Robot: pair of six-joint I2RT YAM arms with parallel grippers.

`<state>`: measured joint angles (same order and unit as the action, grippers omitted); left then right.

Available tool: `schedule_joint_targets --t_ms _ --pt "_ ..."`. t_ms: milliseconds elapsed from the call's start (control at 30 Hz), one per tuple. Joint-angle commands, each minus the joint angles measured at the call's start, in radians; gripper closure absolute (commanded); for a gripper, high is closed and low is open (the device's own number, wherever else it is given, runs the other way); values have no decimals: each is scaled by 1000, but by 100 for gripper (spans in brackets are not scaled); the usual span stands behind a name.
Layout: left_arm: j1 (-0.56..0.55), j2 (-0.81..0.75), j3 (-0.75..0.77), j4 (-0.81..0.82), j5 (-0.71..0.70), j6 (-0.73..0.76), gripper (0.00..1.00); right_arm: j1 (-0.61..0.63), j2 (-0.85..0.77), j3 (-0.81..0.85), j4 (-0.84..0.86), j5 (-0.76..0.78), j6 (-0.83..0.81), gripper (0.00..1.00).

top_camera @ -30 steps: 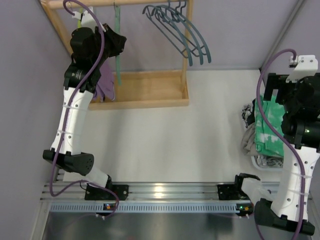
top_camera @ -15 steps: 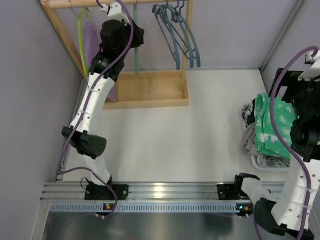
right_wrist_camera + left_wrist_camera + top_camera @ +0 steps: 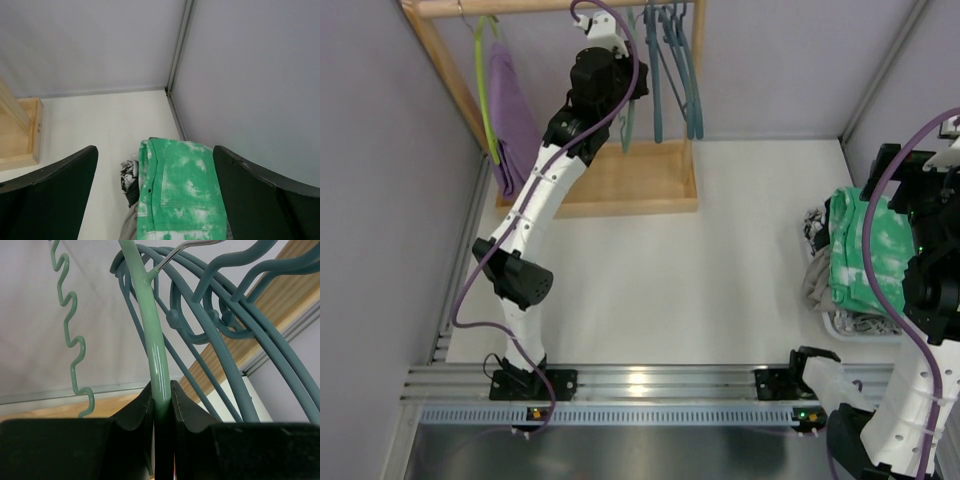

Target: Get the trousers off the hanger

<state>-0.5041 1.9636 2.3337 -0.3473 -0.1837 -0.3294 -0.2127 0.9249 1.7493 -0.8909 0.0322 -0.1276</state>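
At rail (image 3: 520, 6), left tool (image 3: 161, 392) clamps pale-green hanger (image 3: 152, 335).

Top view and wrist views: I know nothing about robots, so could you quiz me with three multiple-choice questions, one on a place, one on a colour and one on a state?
1. Where do the green trousers lie?
A. in a drawer
B. on the laundry heap
C. on a chair

2. What colour are the trousers hanging on the rack?
A. purple
B. red
C. black

3. The left tool is:
A. open and empty
B. shut on a pale green hanger
C. shut on a sock

Answers:
1 B: the top view shows them on the heap at the right.
2 A: the purple trousers hang at the rack's left end.
3 B: the left wrist view shows its fingers pressed on the hanger.
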Motion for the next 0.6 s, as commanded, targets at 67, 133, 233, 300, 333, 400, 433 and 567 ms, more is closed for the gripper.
schedule_joint_targets --t_ms 67,133,233,300,333,400,433,567 --pt "1 23 49 108 6 18 100 -13 -14 22 1 11 16 1" --pt "1 18 49 111 6 15 89 -13 -14 22 0 2 20 1" --pt "1 -14 44 111 6 29 70 -13 -18 16 1 -9 23 1" --pt "1 -38 30 111 6 47 67 -13 -20 10 6 -14 23 1" --pt "2 -75 21 111 1 64 64 -13 -21 3 9 -14 25 1" --pt "1 -123 -40 111 -25 75 63 -13 -21 -1 18 -20 28 1" --pt "1 -168 -65 111 -31 88 62 -13 -20 -2 20 -23 29 1" --pt "1 -305 -207 111 -43 99 57 -13 -15 -1 26 -25 40 1"
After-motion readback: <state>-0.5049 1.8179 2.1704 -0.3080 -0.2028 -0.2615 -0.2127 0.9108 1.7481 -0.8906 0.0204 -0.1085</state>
